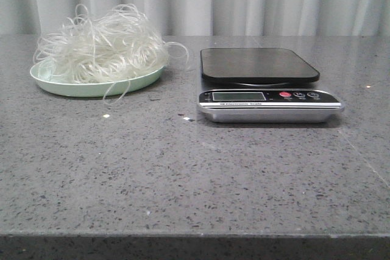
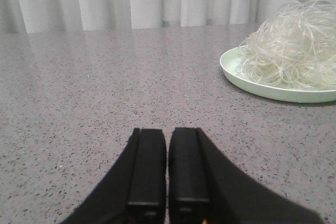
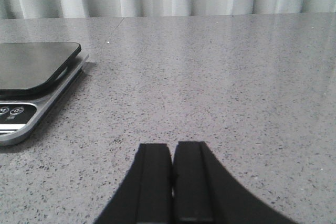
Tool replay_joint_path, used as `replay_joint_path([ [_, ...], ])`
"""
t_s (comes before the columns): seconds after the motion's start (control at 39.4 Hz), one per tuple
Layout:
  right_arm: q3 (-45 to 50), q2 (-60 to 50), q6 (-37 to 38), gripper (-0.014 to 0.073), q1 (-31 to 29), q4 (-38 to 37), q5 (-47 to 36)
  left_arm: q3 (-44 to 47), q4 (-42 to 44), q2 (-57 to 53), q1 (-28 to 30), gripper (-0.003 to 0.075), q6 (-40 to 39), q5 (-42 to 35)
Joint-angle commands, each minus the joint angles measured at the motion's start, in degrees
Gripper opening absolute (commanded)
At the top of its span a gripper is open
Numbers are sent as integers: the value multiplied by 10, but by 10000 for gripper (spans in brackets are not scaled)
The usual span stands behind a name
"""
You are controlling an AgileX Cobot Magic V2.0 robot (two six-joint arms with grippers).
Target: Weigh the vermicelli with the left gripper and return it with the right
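Task not begun: vermicelli point(image 1: 100, 50) on plate point(image 1: 61, 84), upper left; scale point(image 1: 261, 65) bare. Left end effector point(image 2: 167, 182) and right end effector point(image 3: 174, 187) clenched, empty. Next: left must open over the noodles.

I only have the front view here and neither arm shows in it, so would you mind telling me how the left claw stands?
Observer: The left claw is shut and holds nothing, low over the bare table.
Operator: Thank you. Is the vermicelli within its sight?
Observer: Yes, the vermicelli on the green plate lies ahead of it and off to one side.
Operator: And the right claw?
Observer: The right claw is shut and empty too; its camera sees the near corner of the scale, with nothing on the platform.
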Motion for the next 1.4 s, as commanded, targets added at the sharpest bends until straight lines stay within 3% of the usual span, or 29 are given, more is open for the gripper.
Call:
replay_joint_path([
  [0.0,-4,-9,0,151,-4,-1,-48,4,-7,-12,1,137,-5,-43],
  [1.09,-4,-9,0,151,-4,-1,-48,4,-7,-12,1,137,-5,-58],
  [1.37,-4,-9,0,151,-4,-1,-48,4,-7,-11,1,137,-5,-185],
])
